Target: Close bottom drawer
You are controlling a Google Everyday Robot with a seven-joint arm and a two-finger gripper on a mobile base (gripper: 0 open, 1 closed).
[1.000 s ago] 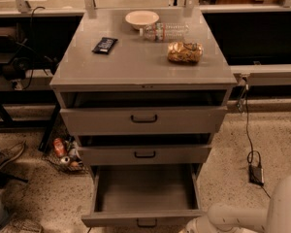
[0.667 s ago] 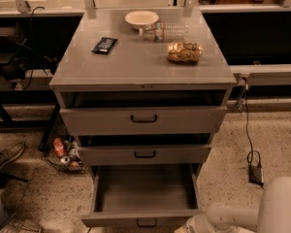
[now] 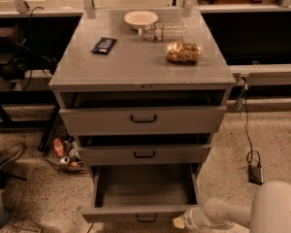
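Note:
The bottom drawer (image 3: 144, 212) of the grey metal cabinet stands pulled far out, its inside empty, with a small dark loop handle (image 3: 146, 220) on its narrow front panel at the picture's bottom edge. My white arm comes in from the bottom right, and my gripper (image 3: 180, 223) is at the drawer front's right end, close to or touching its corner. The middle drawer (image 3: 144, 154) and the top drawer (image 3: 143, 119) above it each stand slightly out.
On the cabinet top (image 3: 136, 62) lie a white bowl (image 3: 140, 18), a clear water bottle (image 3: 164, 32), a snack bag (image 3: 184, 52) and a dark bar (image 3: 104, 45). A wire basket of cans (image 3: 63, 154) sits left of the cabinet. A cable and power adapter (image 3: 255, 173) lie at right.
My arm has shifted slightly left toward the drawer front's right end. The drawer has moved slightly inward.

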